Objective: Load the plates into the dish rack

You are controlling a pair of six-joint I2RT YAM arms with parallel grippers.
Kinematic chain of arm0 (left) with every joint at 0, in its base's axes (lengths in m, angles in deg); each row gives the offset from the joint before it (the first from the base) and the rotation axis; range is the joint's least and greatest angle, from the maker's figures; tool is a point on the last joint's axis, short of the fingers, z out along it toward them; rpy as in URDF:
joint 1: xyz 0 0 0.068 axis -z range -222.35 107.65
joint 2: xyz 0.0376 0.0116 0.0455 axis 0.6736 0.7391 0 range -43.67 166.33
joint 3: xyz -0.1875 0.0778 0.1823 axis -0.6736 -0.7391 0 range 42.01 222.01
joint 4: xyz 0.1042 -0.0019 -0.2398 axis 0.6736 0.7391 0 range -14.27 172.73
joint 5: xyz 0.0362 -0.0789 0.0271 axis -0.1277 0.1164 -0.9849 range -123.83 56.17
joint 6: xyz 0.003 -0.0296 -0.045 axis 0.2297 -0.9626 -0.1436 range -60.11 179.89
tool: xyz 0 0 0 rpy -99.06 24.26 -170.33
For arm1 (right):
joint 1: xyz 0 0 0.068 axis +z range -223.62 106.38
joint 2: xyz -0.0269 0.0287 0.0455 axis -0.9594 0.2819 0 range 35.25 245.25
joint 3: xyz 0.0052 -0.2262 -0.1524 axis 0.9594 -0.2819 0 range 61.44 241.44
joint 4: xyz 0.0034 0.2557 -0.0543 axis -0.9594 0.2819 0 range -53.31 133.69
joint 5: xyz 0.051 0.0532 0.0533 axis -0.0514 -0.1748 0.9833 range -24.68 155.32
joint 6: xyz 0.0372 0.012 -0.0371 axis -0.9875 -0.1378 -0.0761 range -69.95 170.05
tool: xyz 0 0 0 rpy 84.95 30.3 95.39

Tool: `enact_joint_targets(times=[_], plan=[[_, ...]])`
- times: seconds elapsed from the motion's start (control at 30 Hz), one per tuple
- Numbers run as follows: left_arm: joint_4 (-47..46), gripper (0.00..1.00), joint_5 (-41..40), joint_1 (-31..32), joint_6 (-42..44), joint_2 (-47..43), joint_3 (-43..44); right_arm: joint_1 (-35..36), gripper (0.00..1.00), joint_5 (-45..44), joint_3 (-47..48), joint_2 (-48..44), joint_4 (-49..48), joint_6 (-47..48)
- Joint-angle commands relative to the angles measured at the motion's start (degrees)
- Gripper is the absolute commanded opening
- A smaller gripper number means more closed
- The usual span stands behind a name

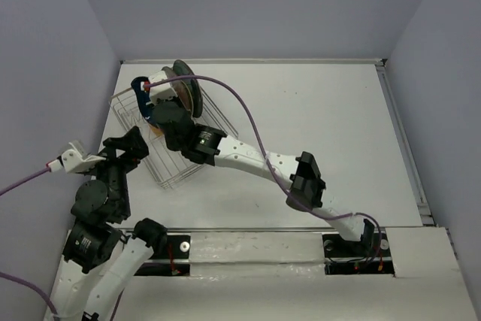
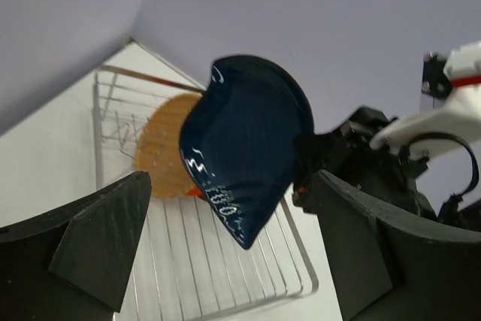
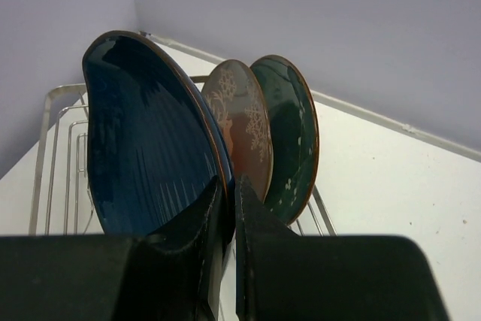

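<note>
The dark blue leaf-shaped plate (image 3: 143, 148) stands on edge over the dish rack (image 3: 56, 133), and my right gripper (image 3: 231, 186) is shut on its rim. Behind it in the rack stand the grey plate with the white deer print (image 3: 240, 118) and the large teal plate (image 3: 289, 133). In the left wrist view the blue plate (image 2: 248, 148) hangs above the rack's wires (image 2: 225, 261), with the tan plate (image 2: 169, 144) and a sliver of the orange plate (image 2: 194, 192) behind it. My left gripper (image 2: 231, 186) is open and empty, short of the rack's near side. From above, the blue plate (image 1: 139, 84) shows at the rack's (image 1: 169, 171) far left.
The rack sits at the table's far left, close to the left wall (image 1: 52, 73). The right arm (image 1: 255, 159) stretches diagonally across the table from its base. The left arm (image 1: 105, 193) is folded near the rack's front corner.
</note>
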Motion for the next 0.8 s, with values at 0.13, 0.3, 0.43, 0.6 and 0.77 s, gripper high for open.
enact_joint_targets(times=[0.13,0.3,0.43,0.6,0.77], plan=[[4.7,0.99,11.0,1.8,-9.1,7.6,8.2,-0.3,0.07,3.7,-23.2,-18.1,-21.0,-1.9],[8.4,0.99,11.8,1.9,-13.8,14.3,12.7,-0.3,0.07,3.4,-39.2,-29.2,-27.4,-1.7],[5.4,0.99,15.6,1.9,-16.0,17.8,13.4,-2.4,0.07,6.3,-49.8,-36.7,-29.5,-3.4],[4.1,0.99,20.7,1.8,-15.1,21.7,16.4,-4.5,0.07,12.9,-57.4,-41.8,-34.0,-2.8],[2.9,0.99,31.4,-1.2,-19.9,28.1,17.2,-4.5,0.07,15.1,-61.6,-42.2,-43.0,4.8]])
